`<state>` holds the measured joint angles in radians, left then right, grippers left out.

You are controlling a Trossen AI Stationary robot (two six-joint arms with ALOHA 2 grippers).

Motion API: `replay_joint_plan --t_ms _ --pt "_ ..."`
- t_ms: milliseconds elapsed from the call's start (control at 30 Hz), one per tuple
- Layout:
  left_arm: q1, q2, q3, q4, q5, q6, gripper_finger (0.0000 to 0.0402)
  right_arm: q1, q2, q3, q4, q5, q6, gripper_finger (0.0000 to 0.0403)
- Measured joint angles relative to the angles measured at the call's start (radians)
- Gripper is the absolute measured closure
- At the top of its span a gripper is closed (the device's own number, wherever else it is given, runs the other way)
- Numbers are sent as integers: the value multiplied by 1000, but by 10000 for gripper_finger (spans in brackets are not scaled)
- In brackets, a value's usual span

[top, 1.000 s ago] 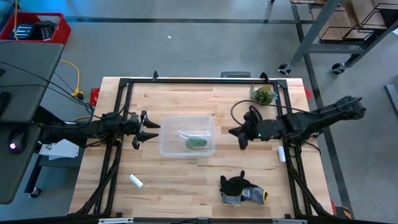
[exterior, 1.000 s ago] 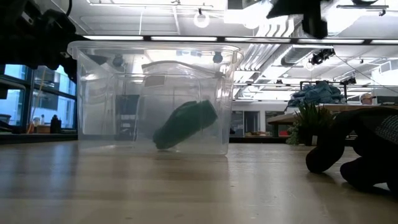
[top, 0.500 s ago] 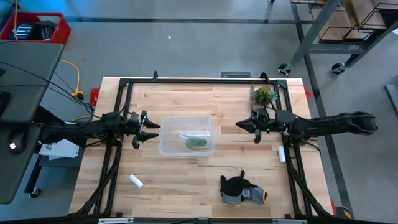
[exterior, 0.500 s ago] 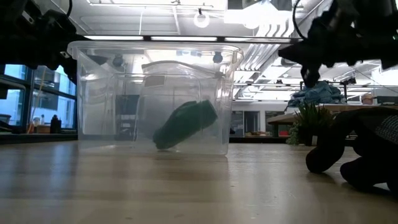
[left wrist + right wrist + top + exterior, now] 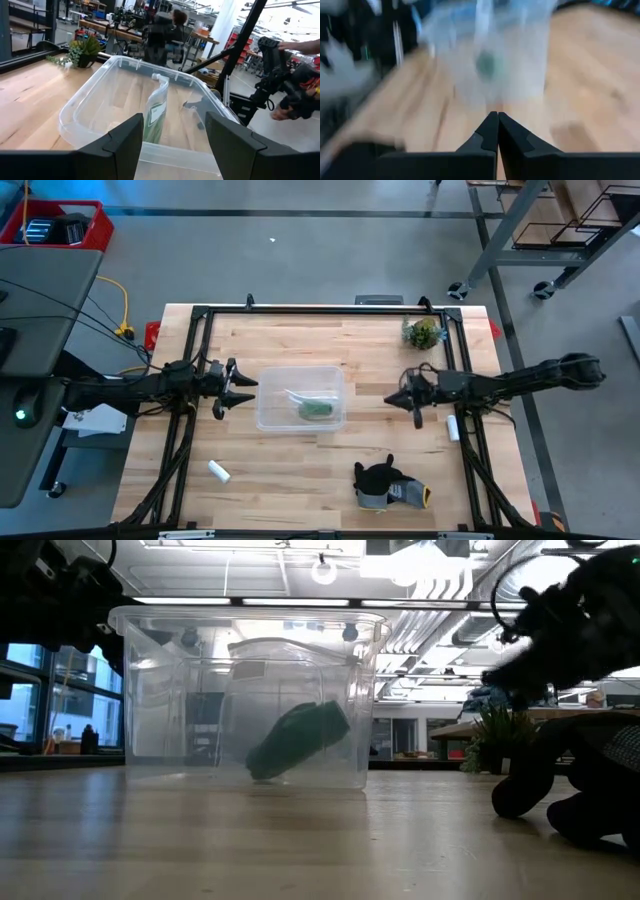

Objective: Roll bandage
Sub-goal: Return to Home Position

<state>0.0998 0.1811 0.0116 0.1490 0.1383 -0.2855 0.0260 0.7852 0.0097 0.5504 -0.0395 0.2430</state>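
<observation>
On the wooden table (image 5: 300, 480), a small white cylinder (image 5: 219, 471) lies near the near-left corner, well apart from everything else. Farther in, the left gripper (image 5: 228, 387) hangs just left of the transparent bin (image 5: 268, 422), pointing at its left wall; its fingers are about half open and hold nothing. The bin sits about at the table's middle, open at the top. Inside it a clear zip bag (image 5: 155, 112) stands on edge, and the bandage (image 5: 318, 410), a compact green roll, lies in that bag toward the bin's right, near side, leaning at a tilt in the low view. The bin's wall and the bag both stand between the bandage and either gripper. To the right and nearer, a dark grey glove (image 5: 385, 483) lies crumpled by the table's near edge. The right gripper (image 5: 413, 402) hovers right of the bin, clearly apart from it, with bare wood between them; its fingers are pressed together and it carries nothing. A small potted plant (image 5: 423, 332) stands at the far right, and a second small white object (image 5: 452, 427) lies by the right rail, just beside the right arm.
</observation>
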Motion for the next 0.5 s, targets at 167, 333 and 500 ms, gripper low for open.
replay_joint_plan --t_ms 167,333,500 --pt "0 0 0 0 0 0 193 -1 -88 0 -383 -20 -99 403" --pt "0 1 0 3 0 0 193 -19 -217 0 -527 17 -114 403" --pt "0 1 0 5 0 0 193 -48 -343 0 -516 168 -176 403"
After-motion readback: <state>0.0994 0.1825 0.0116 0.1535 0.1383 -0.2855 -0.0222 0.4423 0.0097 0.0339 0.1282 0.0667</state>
